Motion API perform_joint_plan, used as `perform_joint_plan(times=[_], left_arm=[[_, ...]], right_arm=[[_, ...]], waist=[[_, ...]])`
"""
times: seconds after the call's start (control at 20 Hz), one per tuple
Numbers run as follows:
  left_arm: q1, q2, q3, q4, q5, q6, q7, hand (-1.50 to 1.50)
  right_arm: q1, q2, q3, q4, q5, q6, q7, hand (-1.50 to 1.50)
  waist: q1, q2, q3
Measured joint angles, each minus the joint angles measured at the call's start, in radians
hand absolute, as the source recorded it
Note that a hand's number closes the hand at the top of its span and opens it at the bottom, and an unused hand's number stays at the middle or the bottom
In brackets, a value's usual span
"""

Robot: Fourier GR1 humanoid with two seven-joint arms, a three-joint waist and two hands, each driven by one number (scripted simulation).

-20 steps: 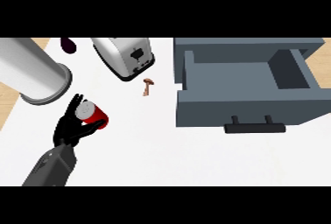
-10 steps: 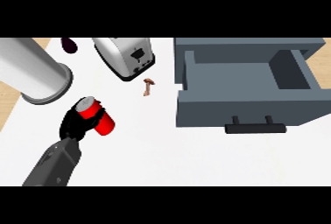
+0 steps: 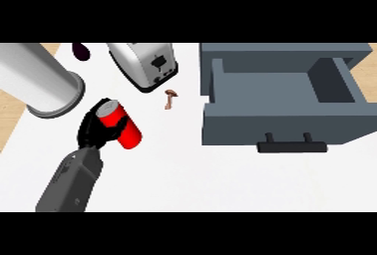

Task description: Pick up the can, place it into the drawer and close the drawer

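Observation:
A red can (image 3: 125, 129) with a silver top is in my left hand (image 3: 93, 131), whose black fingers curl round its left side. The can is tilted, its top pointing up and to the left, over the white counter at the left of the head view. The grey drawer (image 3: 287, 124) stands pulled open at the right, with nothing visible inside and its dark handle (image 3: 291, 146) facing me. Hand and can are well to the left of the drawer. My right hand does not show.
A silver toaster (image 3: 147, 64) stands at the back, with a large silver cylinder (image 3: 37, 79) to its left. A small brown object (image 3: 171, 98) lies between the toaster and the drawer. A dark purple thing (image 3: 81, 51) sits at the far edge.
My left hand has closed round the can and tilted it from top-up to slanted. Hand and can have shifted slightly right toward the drawer.

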Motion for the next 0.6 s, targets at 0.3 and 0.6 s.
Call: perform_joint_plan(times=[0.3,0.6], left_arm=[[0.113,-0.088,-0.081,-0.275,0.011,0.115,0.086,1.5],[0.145,-0.111,-0.184,-0.529,0.014,0.253,0.202,1.5]], right_arm=[[0.012,-0.004,0.016,-0.005,0.009,-0.014,-0.018,-1.5],[0.049,0.003,0.025,-0.016,-0.005,-0.01,-0.035,-1.5]], waist=[[0.005,-0.002,0.0],[0.003,-0.002,0.0]])
